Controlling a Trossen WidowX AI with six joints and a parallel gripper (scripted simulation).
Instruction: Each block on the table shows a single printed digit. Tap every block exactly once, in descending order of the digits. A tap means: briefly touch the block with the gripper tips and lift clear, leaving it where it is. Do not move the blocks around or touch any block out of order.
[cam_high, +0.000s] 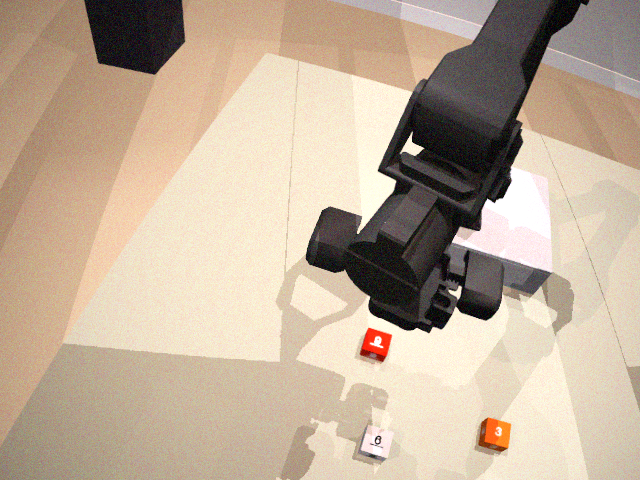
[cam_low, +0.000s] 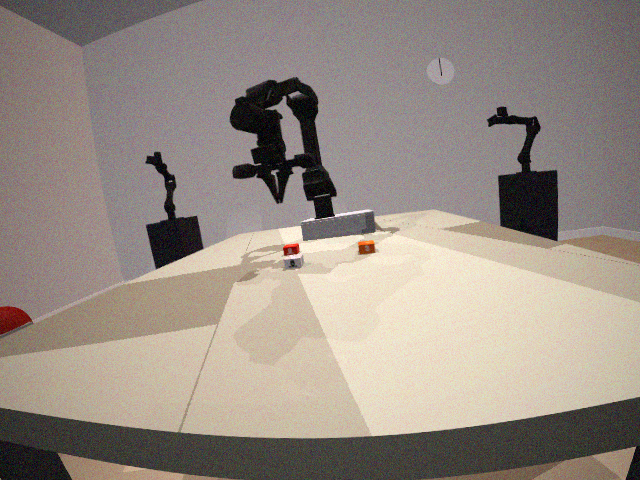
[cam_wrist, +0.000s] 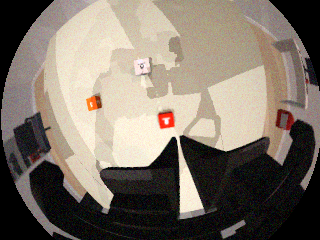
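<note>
A red block (cam_high: 376, 344) (cam_low: 291, 250) (cam_wrist: 166, 120) shows an underlined 9 on top in the top view. A white block (cam_high: 376, 443) (cam_low: 293, 261) (cam_wrist: 142, 66) shows an underlined 6 and lies farther from the arm's base. An orange block (cam_high: 494, 434) (cam_low: 366, 246) (cam_wrist: 93, 103) shows a 3 and lies off to the side of the other two. All three rest on the table, apart from each other. My gripper (cam_low: 279, 200) (cam_wrist: 177, 139) is shut with its tips together and nothing between them. It hangs high above the table, near the red block but touching none. In the top view the fingertips are hidden.
A pale box-shaped base (cam_high: 522, 227) (cam_low: 338, 225) stands at the foot of my arm, behind the blocks. Two other arms on dark pedestals (cam_low: 528, 204) (cam_low: 174, 240) stand beyond the table. The table's dark front edge (cam_low: 320, 454) shows in the exterior view.
</note>
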